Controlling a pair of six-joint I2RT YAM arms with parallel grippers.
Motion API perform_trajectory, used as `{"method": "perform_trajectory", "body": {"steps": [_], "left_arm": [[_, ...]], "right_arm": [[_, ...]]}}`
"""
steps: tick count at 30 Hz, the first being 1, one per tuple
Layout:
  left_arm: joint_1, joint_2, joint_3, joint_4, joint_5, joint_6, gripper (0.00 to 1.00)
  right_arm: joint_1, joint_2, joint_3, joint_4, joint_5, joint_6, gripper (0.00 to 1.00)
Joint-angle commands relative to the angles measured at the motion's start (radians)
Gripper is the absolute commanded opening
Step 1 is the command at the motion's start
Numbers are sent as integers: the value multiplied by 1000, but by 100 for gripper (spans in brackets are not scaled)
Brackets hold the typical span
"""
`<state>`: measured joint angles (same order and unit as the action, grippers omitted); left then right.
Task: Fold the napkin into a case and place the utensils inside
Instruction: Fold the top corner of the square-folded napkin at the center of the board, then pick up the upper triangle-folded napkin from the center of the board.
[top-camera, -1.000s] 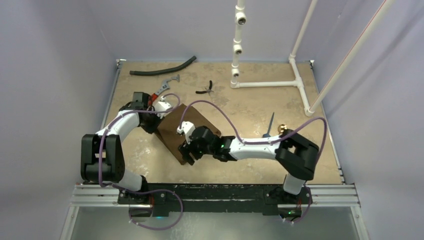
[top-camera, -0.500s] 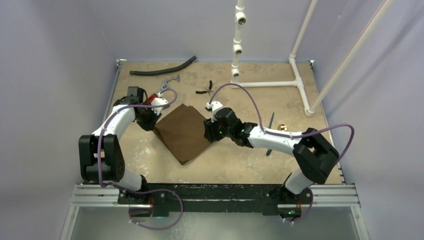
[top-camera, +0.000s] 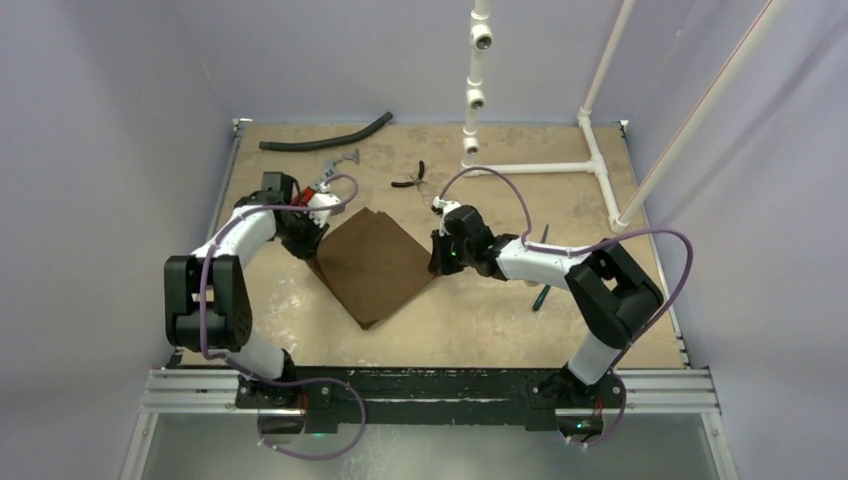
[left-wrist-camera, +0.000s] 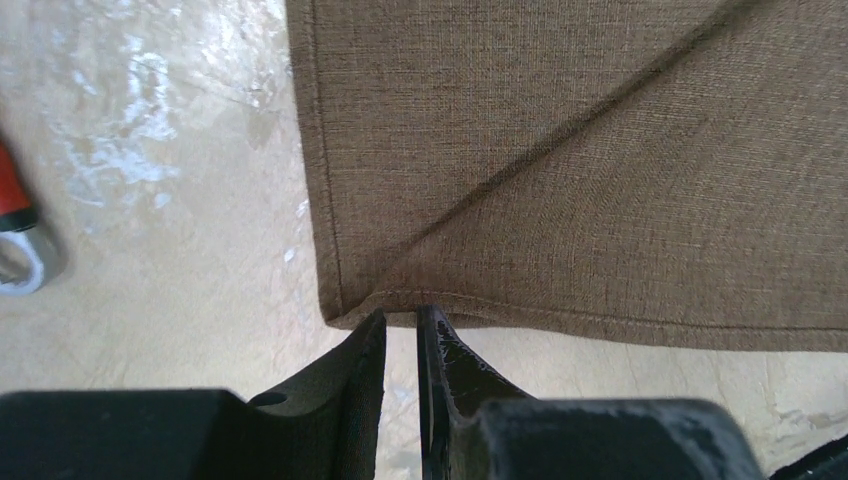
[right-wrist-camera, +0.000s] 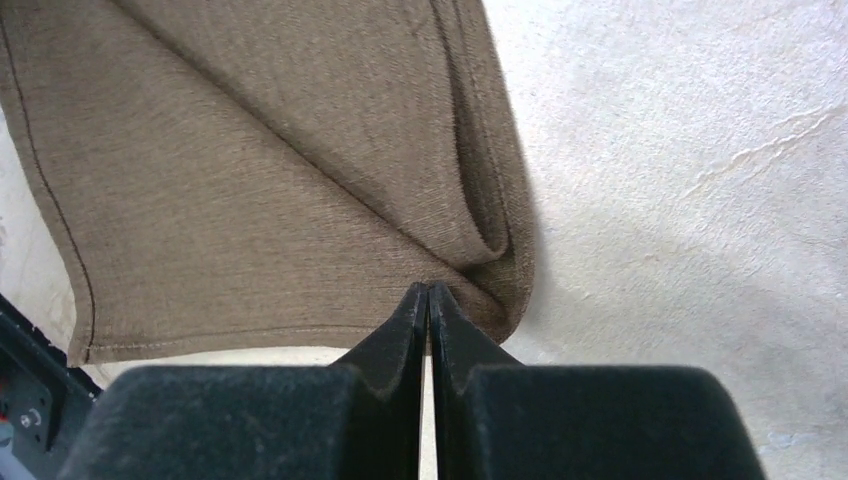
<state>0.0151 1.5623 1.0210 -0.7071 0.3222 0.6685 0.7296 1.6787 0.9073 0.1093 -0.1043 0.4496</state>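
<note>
The dark-brown napkin lies folded in a diamond on the table. My left gripper is at its left corner. In the left wrist view its jaws stand almost together, at the napkin's hem beside the corner. My right gripper is at the napkin's right corner. In the right wrist view it is shut, and the creases of the napkin run into its tips. Of the utensils, a dark thin one and a bluish piece lie right of the napkin, partly under the right arm.
A black hose lies at the back left. The red-handled wrench sits just behind the left gripper, and its handle shows in the left wrist view. Small pliers lie mid-back. A white pipe frame stands at the back right.
My right arm swung from over the napkin's near middle out to its right corner, and its jaws went from open to shut. The left gripper stayed at the left corner.
</note>
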Motion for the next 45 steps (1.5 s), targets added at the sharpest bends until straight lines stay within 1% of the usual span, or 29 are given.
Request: {"method": "perform_trajectory", "body": {"steps": [1, 3, 8, 13, 16, 20, 23, 26, 28, 30, 32, 35, 38, 40, 42, 45], "left_arm": [[-7, 24, -71, 98, -19, -13, 16], [-7, 21, -115, 131, -61, 6, 16], [-7, -12, -214, 217, -159, 51, 16], [-7, -41, -227, 241, -164, 51, 16], [-7, -65, -191, 178, -128, 50, 16], [-7, -103, -102, -2, -41, 101, 20], [-7, -126, -51, -94, 2, 127, 24], [-7, -132, 13, -159, 41, 131, 28], [-7, -123, 43, -176, 68, 129, 29], [-7, -106, 53, -171, 85, 124, 29], [-31, -78, 50, -148, 94, 110, 29], [-37, -21, 31, -95, 130, 78, 28], [-40, 56, 10, -59, 145, 67, 25], [-40, 94, -19, -23, 114, 69, 22], [-40, 121, -54, 26, 53, 70, 21], [-40, 144, -108, 88, -6, 71, 20]], "right_arm": [[-50, 22, 3, 30, -72, 16, 4], [-71, 39, 7, 32, -88, 13, 2], [-85, 58, 6, 44, -98, 8, 2], [-87, 58, 18, 31, -101, -6, 0], [-87, 18, 56, -25, -69, -26, 0], [-87, -59, 108, -95, -39, -38, 1], [-86, -88, 132, -88, -26, -35, 2], [-84, -76, 130, -49, -132, -3, 3], [-84, -51, 115, 0, -228, 12, 3], [-84, -3, 117, 12, -327, 0, 2], [-87, 54, 108, 11, -426, 4, 0], [-106, 114, 97, 35, -494, 3, 0], [-121, 167, 83, 68, -530, 14, 0], [-128, 207, 81, 78, -540, 20, 0], [-136, 245, 80, 84, -529, 20, 0], [-151, 280, 73, 95, -505, 22, 0]]}}
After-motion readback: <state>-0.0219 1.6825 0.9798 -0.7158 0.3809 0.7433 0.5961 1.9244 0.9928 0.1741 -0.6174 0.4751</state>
